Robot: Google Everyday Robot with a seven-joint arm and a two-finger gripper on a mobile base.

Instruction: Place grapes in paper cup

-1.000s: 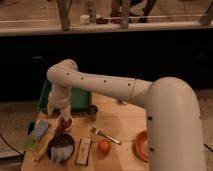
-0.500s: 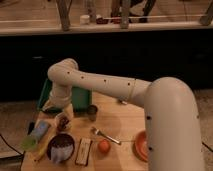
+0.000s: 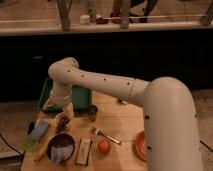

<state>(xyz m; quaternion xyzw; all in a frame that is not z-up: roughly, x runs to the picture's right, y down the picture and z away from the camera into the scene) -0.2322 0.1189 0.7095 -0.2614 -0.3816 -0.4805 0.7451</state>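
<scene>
The paper cup [image 3: 63, 122], small and white with a pale rim, stands on the wooden table [image 3: 120, 125] at the left. A dark reddish-purple cluster, the grapes [image 3: 63, 121], shows inside its mouth. My gripper [image 3: 59, 107] hangs just above and slightly behind the cup, at the end of the white arm that bends down from its elbow [image 3: 65, 70]. The gripper is apart from the grapes.
A dark grey metal cup [image 3: 92, 111] stands right of the paper cup. A dark bowl [image 3: 61, 146] sits in front, with a flat bar [image 3: 83, 151], an orange-red fruit [image 3: 103, 146], a fork [image 3: 106, 135] and an orange plate [image 3: 140, 145] to its right. A green tray [image 3: 80, 94] lies behind. Blue-green items [image 3: 37, 134] lie at the left edge.
My gripper has stayed at the same height over the paper cup, and the cup's mouth with the dark cluster inside shows more.
</scene>
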